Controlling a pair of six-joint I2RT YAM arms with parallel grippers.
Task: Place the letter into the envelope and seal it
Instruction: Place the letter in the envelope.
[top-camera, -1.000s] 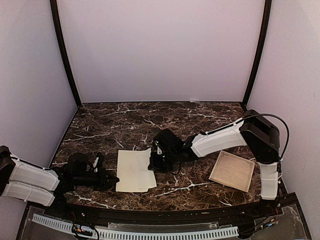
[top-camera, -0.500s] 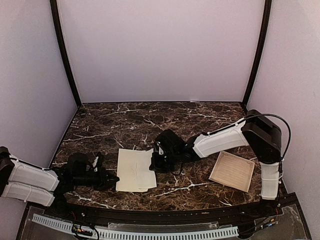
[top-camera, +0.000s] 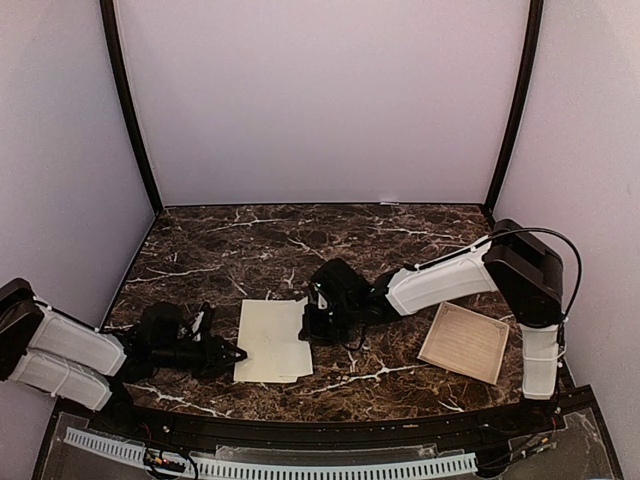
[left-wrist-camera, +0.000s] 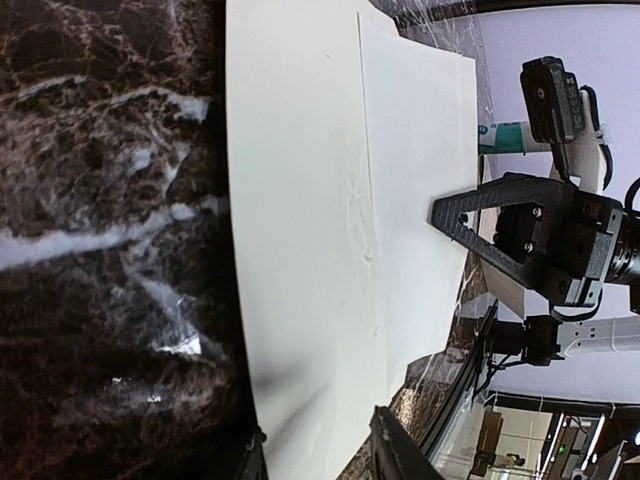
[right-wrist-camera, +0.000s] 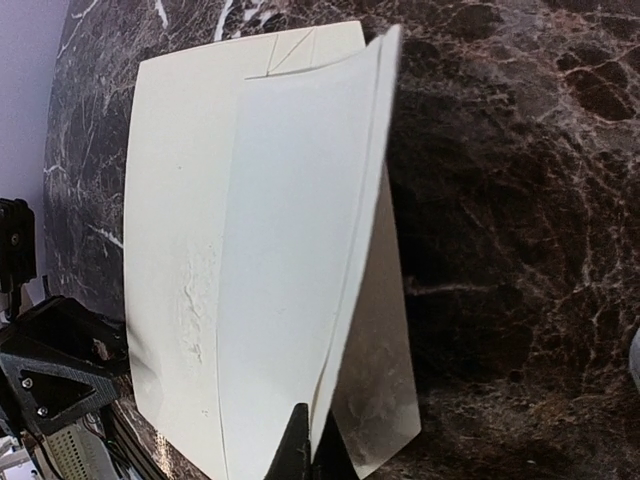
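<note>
Starting at the right gripper (right-wrist-camera: 300, 450): its jaws are pinched all the way together on a thin edge of the long plain cream paper envelope (right-wrist-camera: 180, 220), so that's a proper grip. From the pinch, one panel of the paper (right-wrist-camera: 300, 230) rises off the rest and stands tilted. I honestly can't tell if that panel is the pointed flap. The rest of the envelope lies flat, stretching from these jaws across toward the other arm. Over at the left gripper (left-wrist-camera: 320, 452) the jaws stand partly apart, a narrow-ish gap, and the near edge of the envelope runs in between the two black fingertips (left-wrist-camera: 395, 450). Neither tip looks pressed onto the paper, so nothing is held there as far as I can see. Straight ahead of the left jaws, across the whole sheet, the right gripper's black frame touches the opposite edge. So the envelope sits between the two grippers, flat on the dark brown marble-pattern table top (top-camera: 250, 250), with a faint wrinkle and a long crease running along its middle. Further out, well apart from the right jaws on the side away from the envelope, a square, shallow, light wooden tray with a raised rim sits on the table near the right arm's base. Plain pale lilac walls (top-camera: 320, 100) close it all in.
</note>
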